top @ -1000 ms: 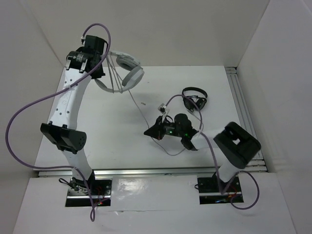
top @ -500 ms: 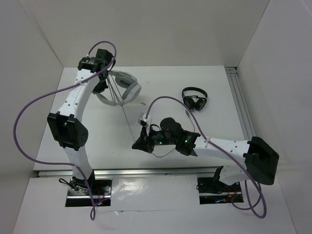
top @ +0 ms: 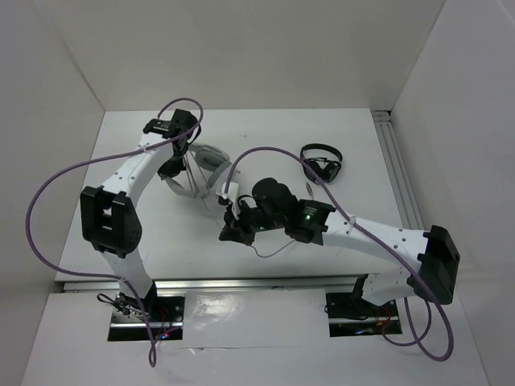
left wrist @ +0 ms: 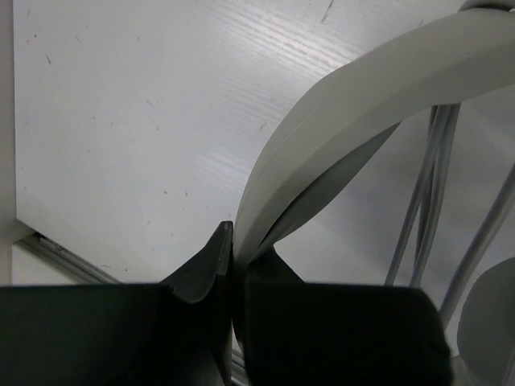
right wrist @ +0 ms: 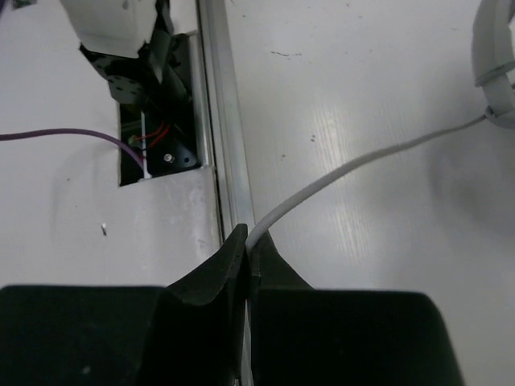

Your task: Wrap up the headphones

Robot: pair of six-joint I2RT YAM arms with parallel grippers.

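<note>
no legible text, labels, brands or numbers in any view, nothing readable on the headphones (top: 213, 158), nothing printed on the bench (top: 273, 129)

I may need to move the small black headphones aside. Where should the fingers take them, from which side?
Probably take the headband at the top of its arch, straight down from above. The black headphones lie flat on the table, their thin band clear of the earcups.
</note>
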